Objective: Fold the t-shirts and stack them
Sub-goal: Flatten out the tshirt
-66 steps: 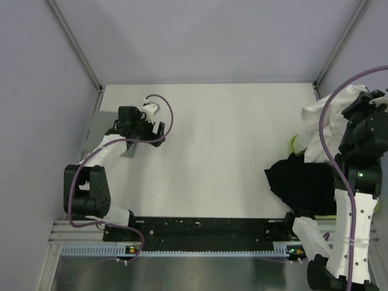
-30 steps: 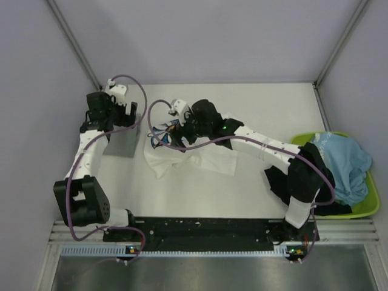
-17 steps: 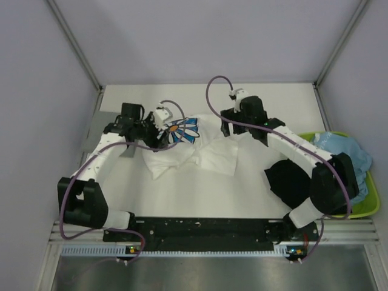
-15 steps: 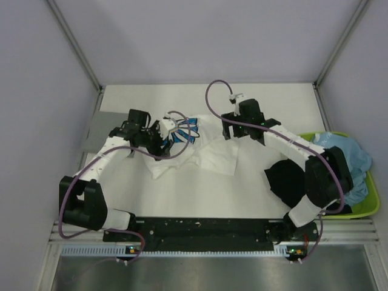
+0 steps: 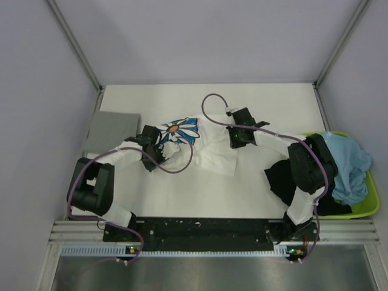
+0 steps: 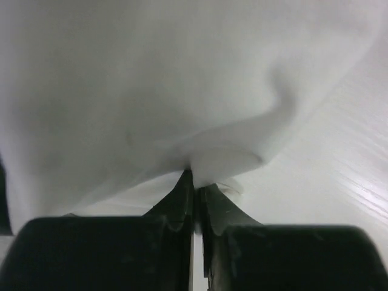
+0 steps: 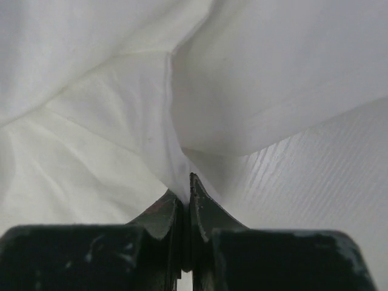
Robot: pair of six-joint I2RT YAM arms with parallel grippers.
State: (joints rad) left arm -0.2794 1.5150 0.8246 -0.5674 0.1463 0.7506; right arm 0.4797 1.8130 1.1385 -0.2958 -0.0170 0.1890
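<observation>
The left gripper (image 6: pixel 194 182) has its two fingers pressed together, and a small ridge of white cloth is pinched at their tips. The right gripper (image 7: pixel 187 182) is in the same state, closed tight on a crease of the same cloth. Both hold the white t-shirt (image 5: pixel 209 154). It lies crumpled on the table (image 5: pixel 260 103), well to the left of the lime-green tray (image 5: pixel 371 205), and its blue flower print (image 5: pixel 182 130) faces up on the side far from the tray. The left gripper holds the part farthest from the tray, and the right gripper holds the part nearer to it.

This shirt is light and very soft. It has no stiffness, so in my judgement it will sag and wrinkle between the two holding points, and any loose part will drag on the table. A thin pinch of one layer may slip out. It is better to take hold at a hem, a shoulder seam or a corner, where the cloth is thicker, and to keep it gently stretched.

The grey t-shirt (image 5: pixel 112 129) lies folded beyond the white one, farthest from the tray. The black t-shirt (image 5: pixel 297 179) lies against the tray's left side. The light blue t-shirt (image 5: pixel 347 160) lies in the tray.
</observation>
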